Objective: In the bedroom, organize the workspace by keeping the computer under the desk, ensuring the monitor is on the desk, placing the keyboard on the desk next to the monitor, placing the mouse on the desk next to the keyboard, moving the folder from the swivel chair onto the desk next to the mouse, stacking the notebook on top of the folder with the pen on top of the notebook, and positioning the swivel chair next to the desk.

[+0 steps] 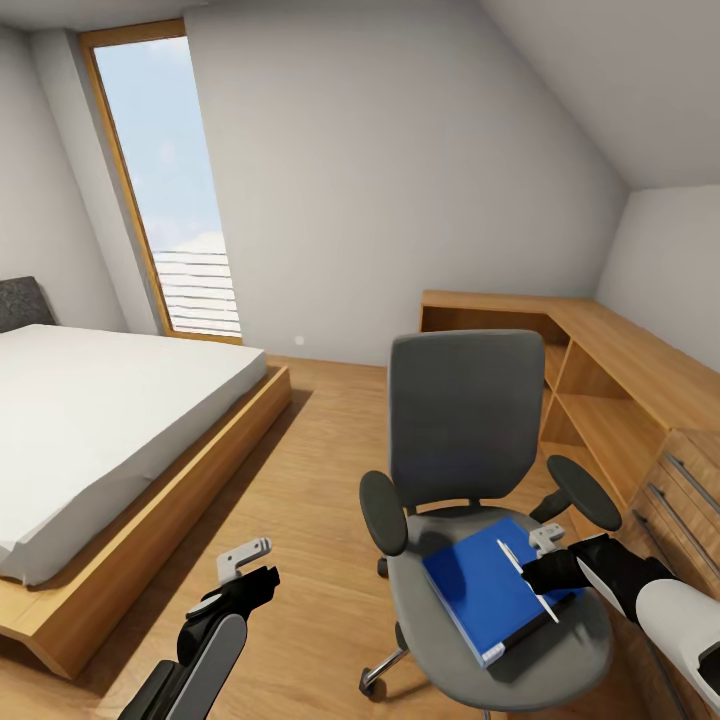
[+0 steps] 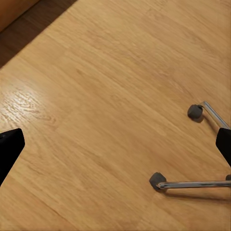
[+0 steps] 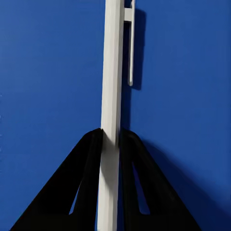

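My right gripper (image 3: 111, 139) is clamped on the pen (image 3: 113, 86), both black fingers (image 3: 86, 178) pressed against the thin white barrel, its clip pointing away from me. The pen hangs just above the blue folder (image 1: 495, 585), casting a shadow on the cover. That folder lies flat on the grey seat of the swivel chair (image 1: 465, 420), angled, with its white page edges towards my side of the seat. My right gripper (image 1: 540, 572) reaches in over the chair's armrest.

My left gripper (image 1: 240, 575) hangs over bare floor beside the chair, fingers spread apart and holding nothing; from its wrist I see the fingertips (image 2: 9, 147) at either side, with the chair's chrome legs and two castors (image 2: 157, 180) on the planks between them.

The wooden floor (image 2: 96, 96) is light oak boards, glossy in places. Behind the chair a light wood shelf unit (image 1: 610, 380) runs along the wall under the sloping ceiling. On the chair's other side stands a low wooden-framed bed (image 1: 110, 420) with a white mattress, and beyond it a tall narrow window (image 1: 170, 190) in the grey wall.
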Controlling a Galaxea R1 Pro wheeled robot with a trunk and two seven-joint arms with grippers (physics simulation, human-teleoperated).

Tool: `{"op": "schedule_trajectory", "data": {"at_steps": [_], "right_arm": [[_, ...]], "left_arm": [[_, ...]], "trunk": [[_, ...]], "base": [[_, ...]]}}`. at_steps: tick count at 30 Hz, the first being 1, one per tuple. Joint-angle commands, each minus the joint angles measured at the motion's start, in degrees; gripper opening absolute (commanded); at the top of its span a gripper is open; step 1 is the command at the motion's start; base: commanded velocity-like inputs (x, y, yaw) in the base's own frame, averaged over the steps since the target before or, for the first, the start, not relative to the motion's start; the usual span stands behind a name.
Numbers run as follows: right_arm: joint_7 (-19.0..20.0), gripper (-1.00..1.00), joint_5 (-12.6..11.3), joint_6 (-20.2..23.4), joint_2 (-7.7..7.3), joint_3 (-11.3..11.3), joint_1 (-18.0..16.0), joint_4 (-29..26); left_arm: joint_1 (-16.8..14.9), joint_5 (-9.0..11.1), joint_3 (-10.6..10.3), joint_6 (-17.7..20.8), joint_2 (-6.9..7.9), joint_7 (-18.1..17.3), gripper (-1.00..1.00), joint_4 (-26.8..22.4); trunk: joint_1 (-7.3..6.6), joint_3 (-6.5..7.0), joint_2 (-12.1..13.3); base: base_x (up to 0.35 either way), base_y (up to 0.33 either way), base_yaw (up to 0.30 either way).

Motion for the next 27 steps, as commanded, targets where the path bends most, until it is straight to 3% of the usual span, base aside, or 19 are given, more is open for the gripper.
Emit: {"op": "schedule_trajectory", "data": {"at_steps": [1, 10, 27], "right_arm": [[-0.1, -1.0, -0.5, 0.5, -0.06, 0.4, 0.0, -0.1], [-0.1, -1.0, -0.5, 0.5, -0.06, 0.4, 0.0, -0.1], [-0.3, -1.0, -0.8, -0.1, -0.13, 0.2, 0.0, -0.6]], "left_arm": [[-0.1, 0.4, -0.1, 0.1, 0.05, 0.5, 1.0, -0.1], [-0.1, 0.4, -0.1, 0.0, 0.08, 0.4, 1.0, -0.1], [-0.1, 0.3, -0.1, -0.1, 0.16, 0.3, 1.0, 1.2]], "trunk": [[0.0, -0.06, 0.0], [0.0, -0.06, 0.0], [-3.74, 2.99, 6.8]], "base": [[0.0, 0.0, 0.0], [0.0, 0.0, 0.0], [0.0, 0.0, 0.0]]}}
